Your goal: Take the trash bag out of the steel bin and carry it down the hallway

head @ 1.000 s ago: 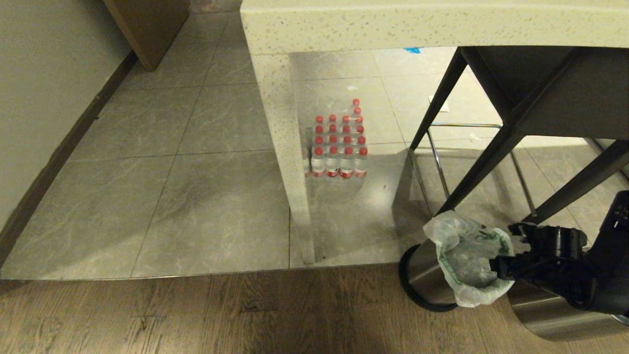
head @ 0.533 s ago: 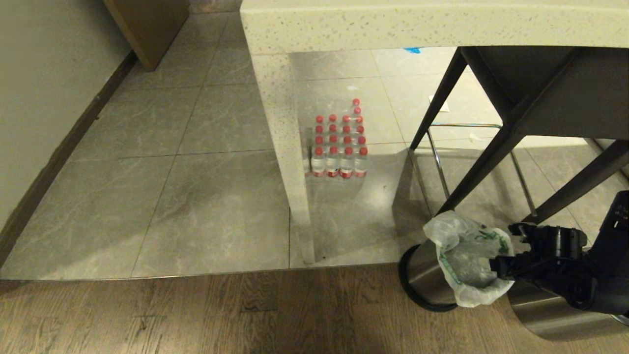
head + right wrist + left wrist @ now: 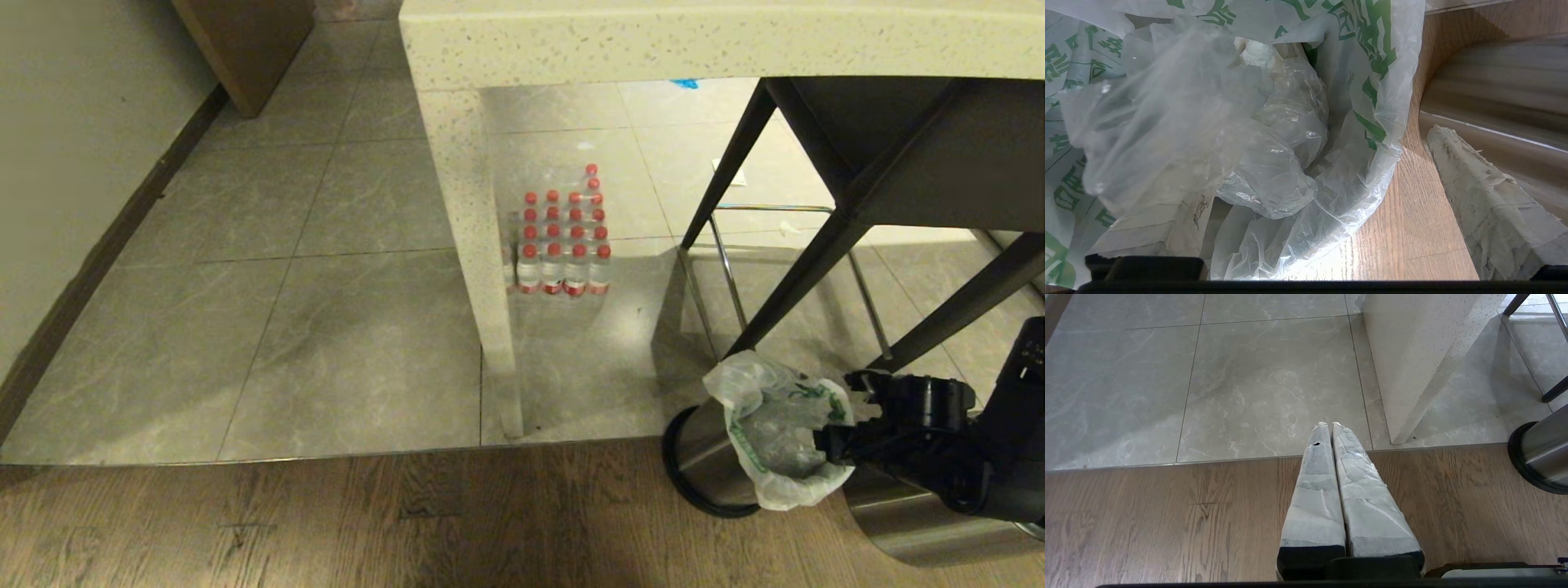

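Observation:
The steel bin [image 3: 704, 457] stands on the wooden floor at the lower right, under the dark stool. It also shows at the edge of the left wrist view as the steel bin [image 3: 1541, 457]. The trash bag [image 3: 775, 429], translucent white with green lettering, lines it, its rim bunched above the bin. My right gripper [image 3: 841, 412] is open at the bag's right side. In the right wrist view the bag [image 3: 1290, 122] fills the space between the fingers; one taped finger [image 3: 1486, 204] is outside the bag, the other is veiled behind the plastic. My left gripper [image 3: 1327, 426] is shut and empty above the floor.
A dark stool leg [image 3: 796, 282] slants down just behind the bin. A larger steel cylinder [image 3: 918, 523] sits right of the bin under my right arm. The speckled counter leg [image 3: 482, 269] and a pack of red-capped bottles [image 3: 563, 241] stand further off on the tiles.

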You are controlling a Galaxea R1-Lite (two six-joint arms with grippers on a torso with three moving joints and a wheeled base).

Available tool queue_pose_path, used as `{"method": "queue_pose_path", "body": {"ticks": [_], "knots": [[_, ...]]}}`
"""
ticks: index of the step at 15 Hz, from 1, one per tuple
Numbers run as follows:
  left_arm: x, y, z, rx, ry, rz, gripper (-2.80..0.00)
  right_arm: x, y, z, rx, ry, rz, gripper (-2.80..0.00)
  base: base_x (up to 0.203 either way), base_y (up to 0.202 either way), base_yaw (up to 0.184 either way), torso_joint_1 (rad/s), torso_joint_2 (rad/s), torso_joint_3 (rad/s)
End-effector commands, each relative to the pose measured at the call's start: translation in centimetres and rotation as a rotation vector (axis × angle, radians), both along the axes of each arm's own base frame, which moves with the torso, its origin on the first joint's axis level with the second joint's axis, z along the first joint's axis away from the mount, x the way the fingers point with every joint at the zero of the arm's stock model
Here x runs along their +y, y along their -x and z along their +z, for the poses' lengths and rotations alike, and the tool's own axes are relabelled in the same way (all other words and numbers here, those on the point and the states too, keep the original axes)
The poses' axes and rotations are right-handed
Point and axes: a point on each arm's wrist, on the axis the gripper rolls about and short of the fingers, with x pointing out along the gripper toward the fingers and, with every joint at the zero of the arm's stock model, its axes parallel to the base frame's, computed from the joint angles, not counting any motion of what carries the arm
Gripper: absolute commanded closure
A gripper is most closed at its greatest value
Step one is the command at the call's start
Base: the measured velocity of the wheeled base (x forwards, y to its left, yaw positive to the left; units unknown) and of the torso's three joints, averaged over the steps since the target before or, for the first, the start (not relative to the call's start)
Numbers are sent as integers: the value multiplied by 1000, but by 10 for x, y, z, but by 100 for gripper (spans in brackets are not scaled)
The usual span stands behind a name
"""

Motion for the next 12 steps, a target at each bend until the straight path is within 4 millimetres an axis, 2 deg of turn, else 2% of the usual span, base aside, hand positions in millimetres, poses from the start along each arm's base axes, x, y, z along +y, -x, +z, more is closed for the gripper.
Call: {"method": "queue_pose_path", "body": {"ticks": [1, 12], "knots": [[0, 0, 0, 0, 0, 1, 0, 0, 0, 0, -4, 2, 1, -280, 0, 0, 0, 0, 0, 0], [0, 0, 0, 0, 0, 1, 0, 0, 0, 0, -4, 2, 1, -280, 0, 0, 0, 0, 0, 0]]}}
